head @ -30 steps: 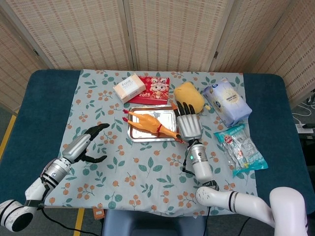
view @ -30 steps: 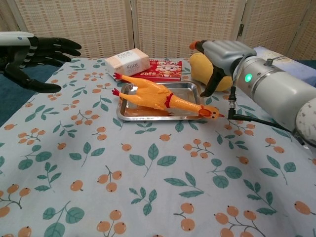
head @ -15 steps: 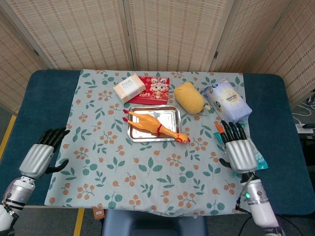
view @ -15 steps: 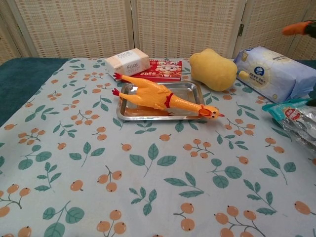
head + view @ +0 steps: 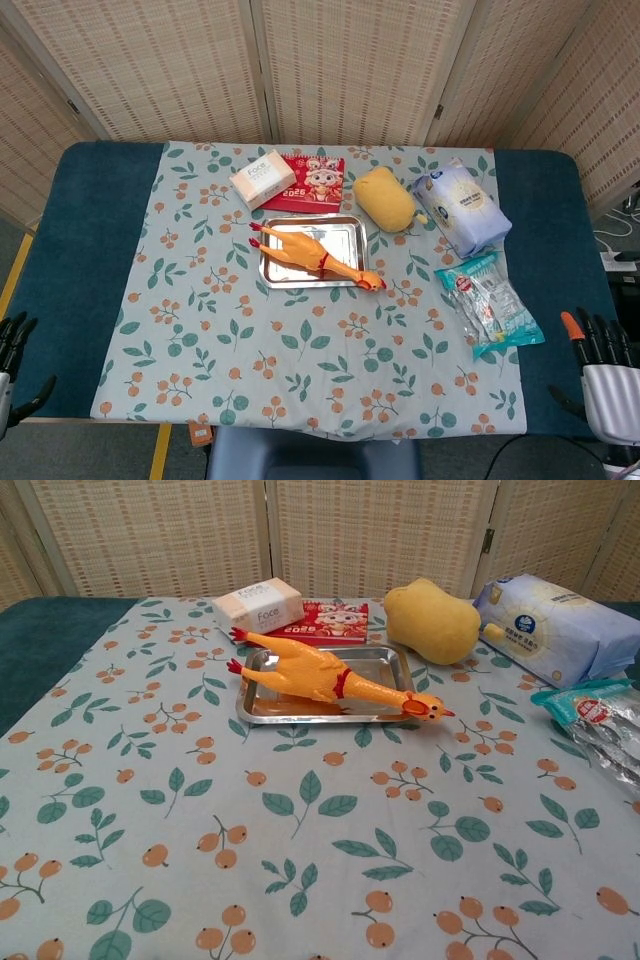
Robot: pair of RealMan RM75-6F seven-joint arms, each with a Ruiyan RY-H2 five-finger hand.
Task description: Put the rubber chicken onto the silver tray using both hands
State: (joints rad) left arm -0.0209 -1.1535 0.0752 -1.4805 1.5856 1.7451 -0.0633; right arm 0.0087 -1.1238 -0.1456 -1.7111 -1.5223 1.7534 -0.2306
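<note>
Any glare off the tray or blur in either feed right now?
Chest view: sharp throughout, soft even light; the shiny silver metal tray mirrors the orange-yellow rubber chicken, no blown-out glare. Head view: also sharp, with a pale sheen on the tray floor and only faint shadows.

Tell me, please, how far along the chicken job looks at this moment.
Done: the rubber chicken lies on the silver tray, head overhanging its front right corner. In hand: nothing; the left hand and right hand sit at the table's near edges, fingers apart. Left: seemingly nothing.
</note>
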